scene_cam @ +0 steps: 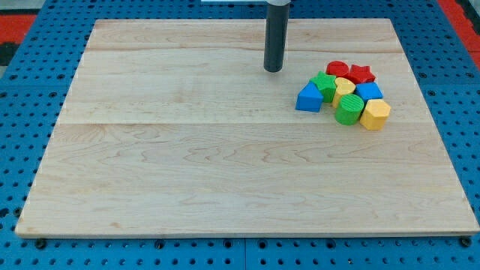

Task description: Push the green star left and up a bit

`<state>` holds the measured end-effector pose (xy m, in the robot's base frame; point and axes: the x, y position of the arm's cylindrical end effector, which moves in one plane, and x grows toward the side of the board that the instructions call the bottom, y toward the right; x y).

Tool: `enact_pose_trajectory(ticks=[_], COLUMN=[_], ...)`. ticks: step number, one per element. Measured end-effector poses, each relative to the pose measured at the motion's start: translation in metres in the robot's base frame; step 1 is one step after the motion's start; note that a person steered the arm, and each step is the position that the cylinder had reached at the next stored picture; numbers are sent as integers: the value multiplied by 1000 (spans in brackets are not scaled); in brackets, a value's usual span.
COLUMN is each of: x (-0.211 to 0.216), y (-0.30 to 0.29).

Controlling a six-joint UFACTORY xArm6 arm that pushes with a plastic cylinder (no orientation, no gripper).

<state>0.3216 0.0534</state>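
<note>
While the green star [325,84] sits packed in the cluster at the worktop's [187,165] right, between blue triangle [308,98] and yellow heart [344,85] | my tip [273,70]: up-left, apart, touching nothing; no end effector jaws | progress: push not begun.

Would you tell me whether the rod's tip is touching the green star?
Apart. The camera view shows bare wood between my tip and the green star, which lies to the view's right and slightly below it.
</note>
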Motion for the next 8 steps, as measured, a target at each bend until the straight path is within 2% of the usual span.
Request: enact_pose_trajectory(ticks=[3,4,5,6,7,8], x=[-3,34,114,153,125,88], y=[-1,10,-3,17,83,98])
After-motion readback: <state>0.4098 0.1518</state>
